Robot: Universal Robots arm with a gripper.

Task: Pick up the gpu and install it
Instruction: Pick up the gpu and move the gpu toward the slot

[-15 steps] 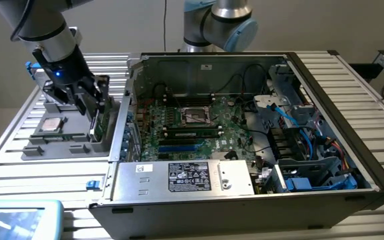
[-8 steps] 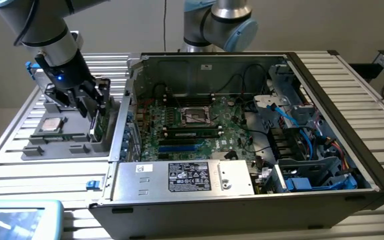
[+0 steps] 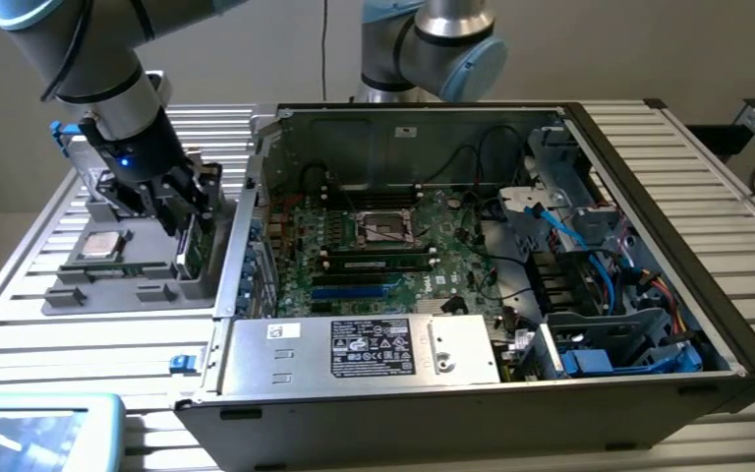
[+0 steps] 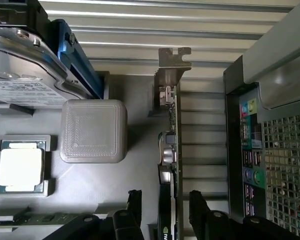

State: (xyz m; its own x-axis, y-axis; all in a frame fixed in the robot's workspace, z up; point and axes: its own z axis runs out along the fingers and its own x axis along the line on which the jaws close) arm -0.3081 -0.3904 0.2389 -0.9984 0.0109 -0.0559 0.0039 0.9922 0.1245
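Note:
The gpu [image 4: 171, 150] stands on its edge in a slot of the grey parts tray [image 4: 135, 110], its metal bracket [image 4: 171, 65] at one end and the green board edge showing. My gripper [image 4: 165, 196] is open and straddles the card's black cooler end, one finger [image 4: 135, 200] on each side with small gaps, not touching. In the exterior view the gripper [image 3: 174, 211] hangs over the gpu [image 3: 194, 246] at the tray's [image 3: 76, 295] edge nearest the computer case [image 3: 640, 295].
On the tray lie a silver hard drive [image 4: 25, 75], a processor [image 4: 21, 167], a grey square block [image 4: 94, 131] and a memory stick [image 4: 30, 219]. The open case holds the motherboard [image 3: 365, 246] and power supply [image 3: 365, 346]. Its rear panel [image 4: 255, 160] stands close beside the gpu.

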